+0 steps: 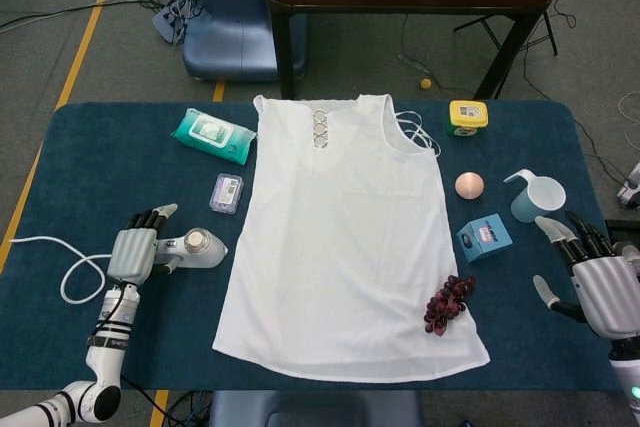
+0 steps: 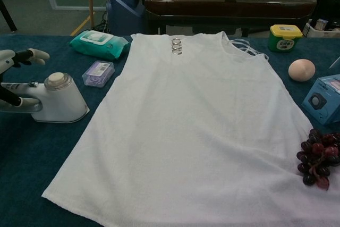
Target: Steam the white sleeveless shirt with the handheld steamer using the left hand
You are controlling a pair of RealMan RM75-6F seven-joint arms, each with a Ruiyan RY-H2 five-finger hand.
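the handheld steamer is laid handle-first toward the counter's left edge, nozzle facing the white sleeveless shirt; the left robot hand is draped over the handle, fingers apart, nothing gripped yet; the right robot hand is spread wide, well apart.

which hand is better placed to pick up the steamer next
Left. The left hand is already over the handle of the steamer, left of the white shirt. The right hand hovers open far across the table by the mug.
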